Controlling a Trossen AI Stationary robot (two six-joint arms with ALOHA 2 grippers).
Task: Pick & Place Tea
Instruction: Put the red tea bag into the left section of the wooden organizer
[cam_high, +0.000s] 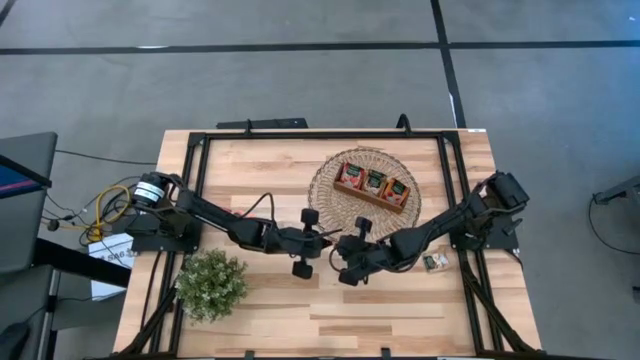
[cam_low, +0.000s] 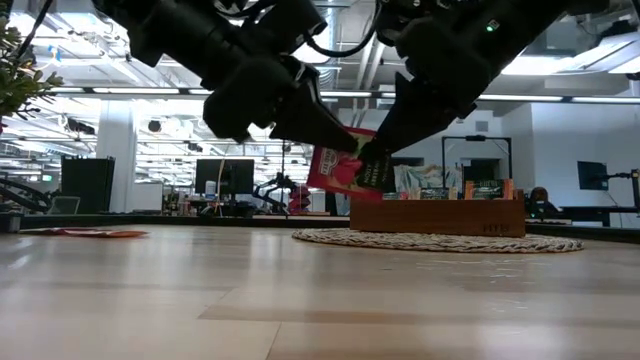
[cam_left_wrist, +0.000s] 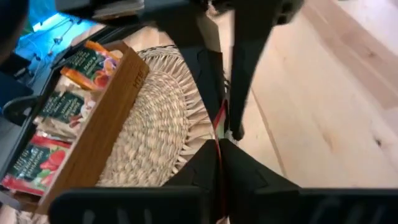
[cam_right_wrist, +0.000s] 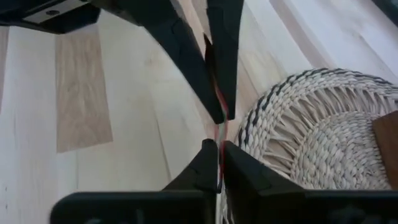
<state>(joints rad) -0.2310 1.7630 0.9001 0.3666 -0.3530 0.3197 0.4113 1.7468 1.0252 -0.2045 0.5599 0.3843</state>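
My left end effector and right end effector both pinch one flat red tea sachet in mid-air above the table, beside the woven mat, presumably to hand it over.

left tool, right tool, both clamped, tips meeting

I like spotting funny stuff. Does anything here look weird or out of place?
Yes: both grippers, left and right, pinch the same red tea sachet in mid-air. Another sachet lies alone on the table, away from the wooden tray.
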